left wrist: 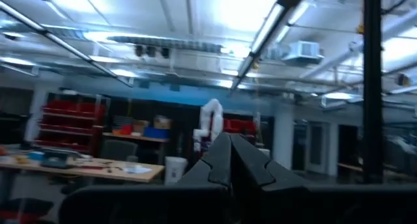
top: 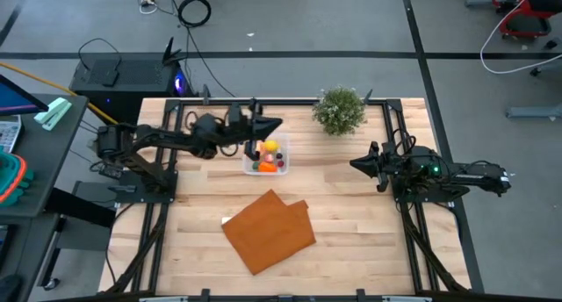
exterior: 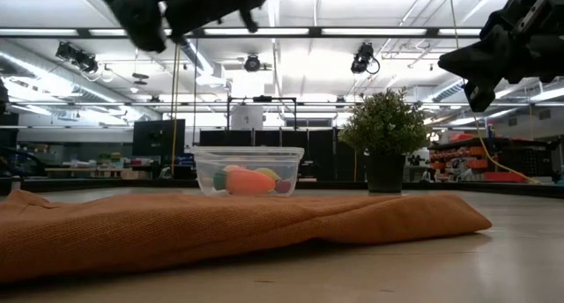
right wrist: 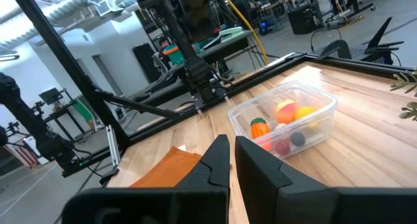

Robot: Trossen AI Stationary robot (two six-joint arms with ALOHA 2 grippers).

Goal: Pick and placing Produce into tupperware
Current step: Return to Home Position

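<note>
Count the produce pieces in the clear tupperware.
At least 6 visible, all inside the tupperware: peach and lemon toward the table's back, carrot and green piece toward its front, red piece and dark piece along its right side. More may be hidden.

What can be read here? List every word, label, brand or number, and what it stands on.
No readable text anywhere in these views.
The clear tupperware, orange-brown mat and plant pot: no markings visible.
Red storage bins in the room behind: any labels are too blurred to read.
</note>
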